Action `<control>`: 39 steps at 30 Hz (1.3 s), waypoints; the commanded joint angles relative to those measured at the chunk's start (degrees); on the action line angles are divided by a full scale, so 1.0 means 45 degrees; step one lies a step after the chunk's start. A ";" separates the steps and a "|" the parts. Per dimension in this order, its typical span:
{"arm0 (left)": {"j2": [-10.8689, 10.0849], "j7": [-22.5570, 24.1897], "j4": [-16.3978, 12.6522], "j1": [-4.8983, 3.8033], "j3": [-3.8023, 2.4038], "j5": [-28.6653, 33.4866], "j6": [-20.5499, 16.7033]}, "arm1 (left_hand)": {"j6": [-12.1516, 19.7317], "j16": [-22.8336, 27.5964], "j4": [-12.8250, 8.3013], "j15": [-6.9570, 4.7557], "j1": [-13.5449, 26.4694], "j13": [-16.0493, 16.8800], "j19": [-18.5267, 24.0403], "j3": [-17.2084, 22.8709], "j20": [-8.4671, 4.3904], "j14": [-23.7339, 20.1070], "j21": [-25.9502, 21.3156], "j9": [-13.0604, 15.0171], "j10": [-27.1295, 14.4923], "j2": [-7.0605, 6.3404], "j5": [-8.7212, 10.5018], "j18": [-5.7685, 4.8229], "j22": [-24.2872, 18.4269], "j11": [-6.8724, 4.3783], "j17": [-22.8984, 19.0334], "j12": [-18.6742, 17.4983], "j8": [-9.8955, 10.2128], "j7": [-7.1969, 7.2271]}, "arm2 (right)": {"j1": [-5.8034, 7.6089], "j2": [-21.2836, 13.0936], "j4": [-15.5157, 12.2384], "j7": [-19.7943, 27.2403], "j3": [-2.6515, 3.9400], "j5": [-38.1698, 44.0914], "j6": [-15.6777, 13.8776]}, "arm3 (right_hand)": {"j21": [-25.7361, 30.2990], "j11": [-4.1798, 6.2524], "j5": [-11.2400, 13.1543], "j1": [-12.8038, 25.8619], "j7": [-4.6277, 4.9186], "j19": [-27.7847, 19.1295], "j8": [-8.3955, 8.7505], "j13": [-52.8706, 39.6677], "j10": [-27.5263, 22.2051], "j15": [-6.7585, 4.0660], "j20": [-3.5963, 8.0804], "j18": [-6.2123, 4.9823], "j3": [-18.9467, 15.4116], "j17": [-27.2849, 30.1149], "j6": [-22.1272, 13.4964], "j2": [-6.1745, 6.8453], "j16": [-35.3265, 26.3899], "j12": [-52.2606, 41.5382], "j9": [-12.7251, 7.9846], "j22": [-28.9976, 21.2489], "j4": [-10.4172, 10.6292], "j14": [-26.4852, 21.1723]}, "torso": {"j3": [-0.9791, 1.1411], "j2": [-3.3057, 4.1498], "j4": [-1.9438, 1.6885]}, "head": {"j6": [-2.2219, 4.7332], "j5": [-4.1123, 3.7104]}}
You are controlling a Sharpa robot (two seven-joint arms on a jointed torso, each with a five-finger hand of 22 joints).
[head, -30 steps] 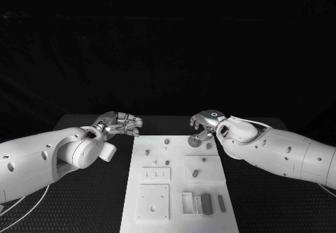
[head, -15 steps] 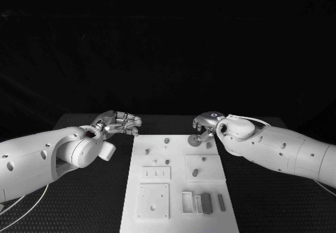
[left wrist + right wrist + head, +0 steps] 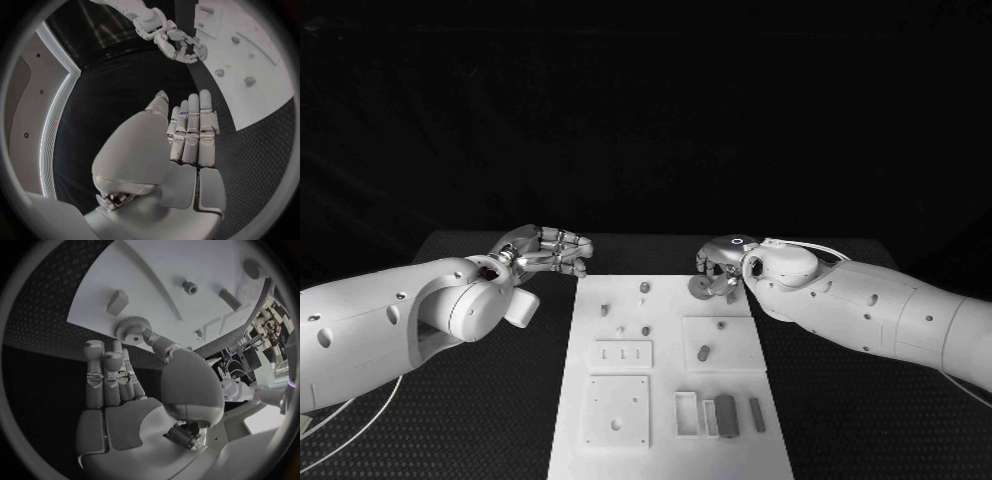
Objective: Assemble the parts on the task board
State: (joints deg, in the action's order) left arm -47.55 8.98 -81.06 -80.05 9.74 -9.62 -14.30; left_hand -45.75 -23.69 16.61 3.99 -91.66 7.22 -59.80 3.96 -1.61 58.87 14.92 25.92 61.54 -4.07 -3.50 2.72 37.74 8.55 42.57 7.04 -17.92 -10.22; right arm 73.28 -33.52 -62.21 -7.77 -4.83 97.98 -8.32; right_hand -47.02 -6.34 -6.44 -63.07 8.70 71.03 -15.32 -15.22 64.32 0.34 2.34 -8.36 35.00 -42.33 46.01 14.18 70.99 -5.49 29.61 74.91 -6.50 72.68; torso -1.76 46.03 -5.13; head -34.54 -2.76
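Head view: the white rectangular task board (image 3: 668, 375) lies at the centre of the black table (image 3: 488, 420). The right hand (image 3: 718, 262) is at the board's far right corner, reaching for a small grey toothed gear (image 3: 704, 288) at that corner. The left hand (image 3: 548, 252) is beside the board's far left corner, off the board, fingers curled, holding nothing.

Left wrist view: the left hand (image 3: 187, 137) shows fingers extended together and nothing in its grasp, over the table beside the board (image 3: 250, 65).

Right wrist view: the right hand (image 3: 125, 380) has its thumb tip at the gear (image 3: 131, 330), not yet gripping it, at the board (image 3: 169, 270) edge.
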 commanded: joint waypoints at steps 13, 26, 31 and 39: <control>0.0012 0.0124 -0.0016 -0.0029 -0.0009 -0.0054 0.0209 | -0.0039 0.0096 0.0004 -0.0002 0.0105 0.0000 0.0031 0.0064 -0.0032 0.0099 -0.0079 -0.0005 0.0003 -0.0001 0.0061 0.0142 0.0026 0.0082 0.0035 -0.0062 0.0059 -0.0038 | -0.0074 0.0084 0.0099 0.0291 -0.0021 0.0018 0.0603 | -0.0087 0.0181 -0.0035 -0.0066 0.0177 -0.0115 -0.0378 -0.0631 0.0379 -0.0283 -0.0003 -0.1475 -0.0230 0.0105 0.0686 -0.0453 0.0097 -0.0284 0.0144 0.0269 -0.0114 0.0013 | 0.0000 0.0000 0.0013 | -0.0055 0.0018; -0.0021 0.0099 -0.0066 -0.0030 -0.0011 -0.0057 0.0215 | -0.0038 0.0109 0.0004 -0.0001 0.0113 0.0001 0.0030 0.0066 -0.0032 0.0101 -0.0082 -0.0006 0.0005 -0.0002 0.0061 0.0142 0.0031 0.0083 0.0052 -0.0070 0.0063 -0.0046 | -0.0204 0.0387 0.0549 0.0323 -0.0134 0.0250 0.0628 | -0.0125 0.0207 -0.0039 -0.0182 0.0227 -0.0193 -0.0351 -0.0991 0.0371 -0.0308 -0.0031 -0.1475 -0.0311 0.0167 0.0773 -0.1120 0.0127 -0.0288 0.0110 0.0275 -0.0582 -0.0005 | 0.0004 0.0019 -0.0009 | -0.0114 0.0011; -0.0088 0.0084 -0.0115 -0.0032 -0.0014 -0.0065 0.0212 | -0.0038 0.0121 0.0003 -0.0001 0.0117 0.0003 0.0031 0.0067 -0.0032 0.0104 -0.0085 -0.0006 0.0007 -0.0006 0.0061 0.0142 0.0036 0.0084 0.0066 -0.0076 0.0065 -0.0050 | -0.0245 0.0396 0.0566 0.0289 -0.0229 0.0514 0.0842 | -0.0133 0.0206 -0.0040 -0.0221 0.0235 -0.0197 -0.0332 -0.1042 0.0362 -0.0307 -0.0033 -0.1475 -0.0323 0.0177 0.0762 -0.1130 0.0132 -0.0281 0.0097 0.0274 -0.0712 -0.0010 | -0.0002 0.0021 0.0002 | -0.0166 0.0030; -0.0123 0.0080 -0.0159 -0.0034 -0.0017 -0.0079 0.0198 | -0.0037 0.0130 0.0002 -0.0001 0.0120 0.0004 0.0032 0.0067 -0.0032 0.0106 -0.0087 -0.0007 0.0008 -0.0014 0.0061 0.0143 0.0040 0.0084 0.0077 -0.0082 0.0067 -0.0052 | -0.0299 0.0410 0.0577 0.0240 -0.0351 0.0676 0.1176 | -0.0113 0.0192 -0.0048 -0.0360 0.0276 -0.0266 -0.0197 -0.1169 0.0316 -0.0293 -0.0062 -0.1475 -0.0333 0.0217 0.0568 -0.0892 0.0110 -0.0244 0.0025 0.0262 -0.1141 -0.0061 | 0.0002 0.0009 0.0022 | -0.0259 0.0035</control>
State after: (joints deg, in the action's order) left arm -48.15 8.93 -81.60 -80.05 9.71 -9.73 -14.16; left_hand -45.75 -23.47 16.61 3.99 -91.66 7.22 -59.80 3.96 -1.61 58.87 14.92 25.92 61.53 -4.07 -3.50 2.72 37.82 8.55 42.85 7.04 -17.92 -10.22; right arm 73.29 -31.71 -60.02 -6.52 -5.54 99.72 -7.94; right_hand -47.34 -5.42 -6.43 -64.50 9.87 70.32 -16.32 -20.37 65.65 -0.72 2.04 -8.36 33.55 -41.42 48.91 9.88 71.21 -6.86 29.76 74.91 -11.32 72.67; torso -1.75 46.10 -5.09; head -35.59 -2.57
